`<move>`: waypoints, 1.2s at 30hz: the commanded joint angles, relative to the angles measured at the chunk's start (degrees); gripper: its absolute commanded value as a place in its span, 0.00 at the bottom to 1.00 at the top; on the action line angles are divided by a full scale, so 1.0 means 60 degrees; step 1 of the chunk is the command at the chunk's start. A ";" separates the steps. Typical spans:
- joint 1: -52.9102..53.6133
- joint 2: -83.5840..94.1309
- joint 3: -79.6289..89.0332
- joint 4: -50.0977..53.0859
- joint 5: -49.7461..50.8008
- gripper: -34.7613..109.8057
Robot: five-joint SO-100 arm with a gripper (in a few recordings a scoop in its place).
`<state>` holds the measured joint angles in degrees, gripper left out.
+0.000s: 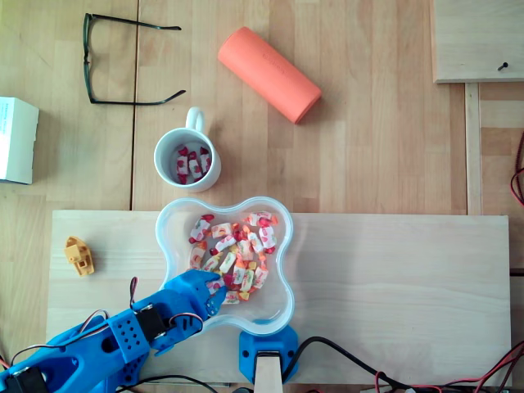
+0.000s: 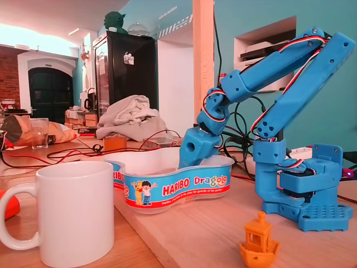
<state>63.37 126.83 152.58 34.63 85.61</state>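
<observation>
The blue end effector (image 1: 211, 288) reaches down into a clear, wavy-rimmed plastic tub (image 1: 283, 246) that stands on a pale wooden board (image 1: 393, 278) on the surface. Its tip rests at the near-left edge of the heap of red, white and orange wrapped sweets (image 1: 239, 244) inside the tub. In the fixed view the tub wall hides the fingertips, so I cannot tell how far the jaws are spread or whether they hold a sweet.

Just beyond the tub in the overhead view stands a white ceramic mug (image 1: 158, 157) with a few of the same sweets in it. A small orange plastic boat (image 1: 79, 255) lies left of the tub. Farther off are an orange foam cylinder (image 1: 268, 74) and dark-framed spectacles (image 1: 88, 61).
</observation>
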 commanded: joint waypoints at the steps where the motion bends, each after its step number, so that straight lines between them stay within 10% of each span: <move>1: 0.0132 0.0190 0.0029 0.0059 0.0088 0.22; 36: 0.0000 0.0220 -0.1274 0.0103 -0.0103 0.23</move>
<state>63.37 126.83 146.95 34.98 84.64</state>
